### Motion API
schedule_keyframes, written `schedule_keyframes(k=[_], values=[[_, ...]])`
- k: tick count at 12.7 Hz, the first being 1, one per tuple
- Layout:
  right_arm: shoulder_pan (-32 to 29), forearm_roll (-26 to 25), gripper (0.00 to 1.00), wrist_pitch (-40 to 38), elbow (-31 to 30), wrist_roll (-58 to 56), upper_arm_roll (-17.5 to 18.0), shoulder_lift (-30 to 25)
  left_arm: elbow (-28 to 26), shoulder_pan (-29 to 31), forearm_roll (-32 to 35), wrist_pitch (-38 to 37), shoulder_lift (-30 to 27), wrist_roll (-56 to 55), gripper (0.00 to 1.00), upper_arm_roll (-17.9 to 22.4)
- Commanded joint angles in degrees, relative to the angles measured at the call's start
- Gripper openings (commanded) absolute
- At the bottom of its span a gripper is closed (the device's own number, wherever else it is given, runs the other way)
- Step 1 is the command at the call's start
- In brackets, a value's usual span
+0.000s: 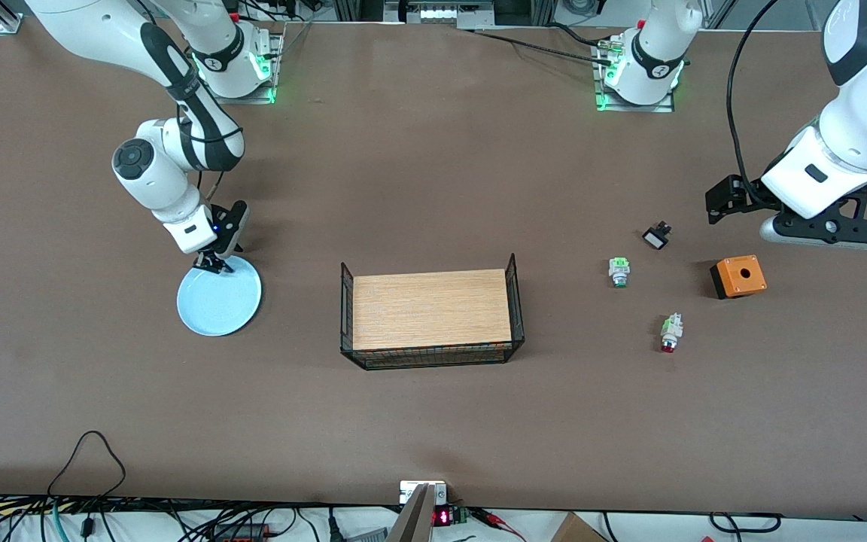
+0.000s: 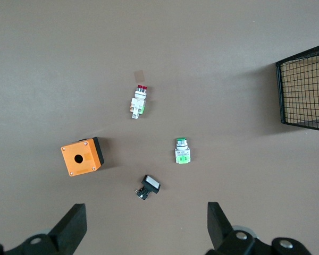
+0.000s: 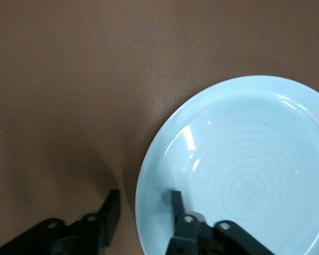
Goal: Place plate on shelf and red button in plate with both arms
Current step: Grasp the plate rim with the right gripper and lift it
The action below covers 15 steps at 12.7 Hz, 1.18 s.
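Observation:
The pale blue plate point(image 1: 219, 301) lies flat on the table toward the right arm's end; it also shows in the right part of the right wrist view point(image 3: 244, 175). My right gripper point(image 1: 211, 262) is low at the plate's rim farthest from the front camera. It is half open point(image 3: 143, 212) and closing, with one finger inside the rim and one outside. The red button point(image 1: 670, 331) lies on its side toward the left arm's end and shows in the left wrist view point(image 2: 138, 101). My left gripper point(image 1: 825, 237) is open and empty point(image 2: 146, 228), up in the air beside the orange box.
A wire basket with a wooden floor point(image 1: 343, 316) stands mid-table; its corner shows in the left wrist view point(image 2: 303, 87). Near the red button lie a green-capped switch point(image 1: 619, 271) point(image 2: 182, 150), a small black switch point(image 1: 657, 237) point(image 2: 149, 186) and an orange box with a hole point(image 1: 738, 276) point(image 2: 82, 156).

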Motion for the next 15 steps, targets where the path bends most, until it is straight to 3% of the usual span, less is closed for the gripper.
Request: schedule_keyframes(k=[1,2,9,15], values=[[-0.08,0.87,0.09,1.54,-0.79,-1.69,0.11,-0.16,0.92,-0.23,-0.98,-1.13,-0.23,0.33,1.00,0.08],[-0.08,0.87,0.00,1.55,-0.70,-1.60,0.11,-0.16,0.92,-0.23,-0.98,-1.13,-0.23,0.33,1.00,-0.01],[0.27,0.52,0.00,0.58,1.66,-2.83,1.41,-3.31,0.92,-0.23,-0.98,-1.13,-0.23,0.15,1.00,-0.27],[0.27,0.43,0.00,-16.00,16.05,-4.41,3.36,-3.85,1.00,-0.23,-0.98,-1.13,-0.23,0.24,1.00,-0.27]])
